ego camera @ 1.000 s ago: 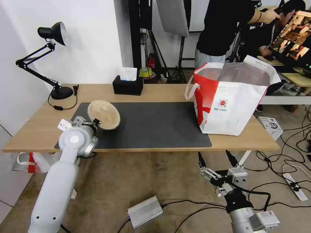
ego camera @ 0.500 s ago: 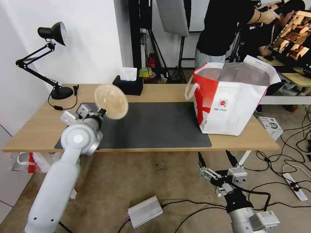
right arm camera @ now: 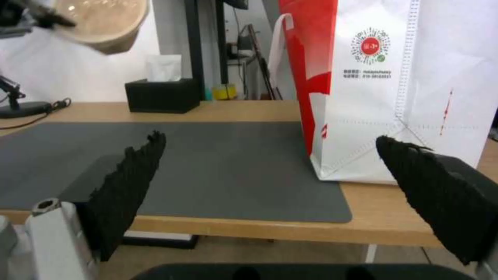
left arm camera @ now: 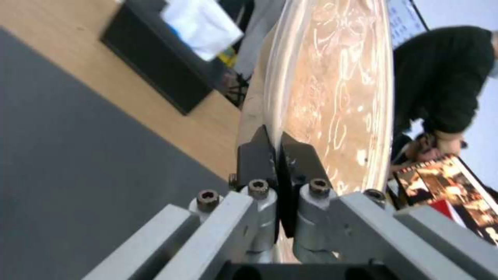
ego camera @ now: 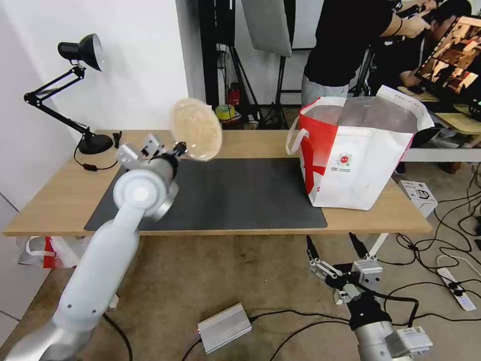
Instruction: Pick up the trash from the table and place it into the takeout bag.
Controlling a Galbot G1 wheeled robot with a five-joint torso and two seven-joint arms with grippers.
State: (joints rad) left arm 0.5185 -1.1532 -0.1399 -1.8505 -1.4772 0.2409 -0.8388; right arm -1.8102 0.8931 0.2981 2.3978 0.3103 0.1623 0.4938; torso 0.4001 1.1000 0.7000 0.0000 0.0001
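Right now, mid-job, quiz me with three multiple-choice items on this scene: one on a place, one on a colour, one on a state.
1. Where is the shallow tan bowl?
A. Flat on the mat
B. In the air above the table
C. Inside the takeout bag

2. What colour is the bag's side panel?
A. Red
B. Blue
C. Black

3. How is the right gripper?
A. Shut on a cup
B. Shut on the bag handle
C. Open, holding nothing

Answers:
1 B: the left gripper pinches its rim, tilted, clear of the dark mat.
2 A: red beside white.
3 C: fingers spread below the table edge.
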